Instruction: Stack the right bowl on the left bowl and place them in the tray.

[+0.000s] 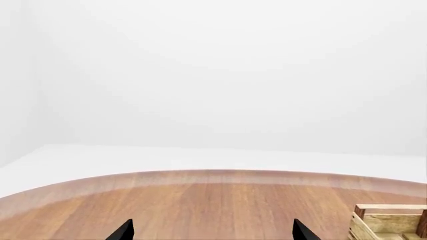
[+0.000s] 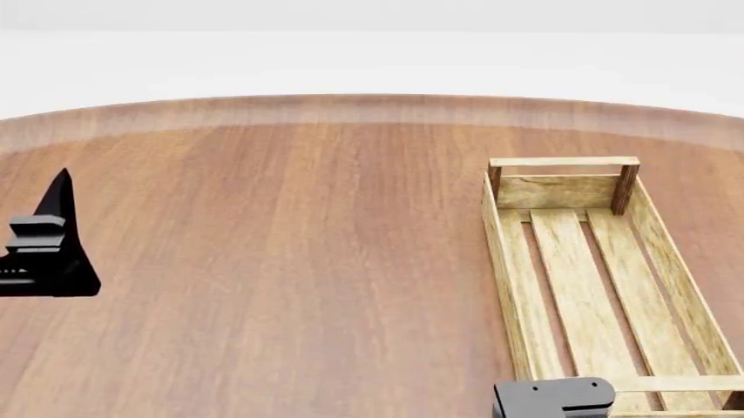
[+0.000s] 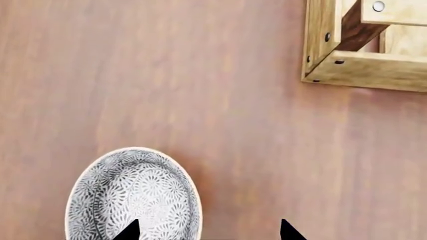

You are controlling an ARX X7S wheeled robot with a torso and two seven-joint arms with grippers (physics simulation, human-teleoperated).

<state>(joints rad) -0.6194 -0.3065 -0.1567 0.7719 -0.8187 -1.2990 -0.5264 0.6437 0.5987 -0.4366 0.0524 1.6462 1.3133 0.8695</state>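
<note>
A grey-and-white floral-patterned ceramic bowl (image 3: 133,197) is seen only in the right wrist view, on the brown wood table (image 2: 291,261), apart from a corner of the light-wood slatted tray (image 2: 581,261), which is empty and sits toward the table's right edge. The other bowl isn't shown. The right gripper (image 3: 207,231) is held wide, one tip over the bowl. The left gripper (image 1: 212,231) is wide too, nothing held. Risk, prob.: if closed off-centre on the rim, the bowl could be tipped or skidded.

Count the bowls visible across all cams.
1: a patterned bowl on the table below the right tool, short of the tray corner. The second bowl is out of frame.
</note>
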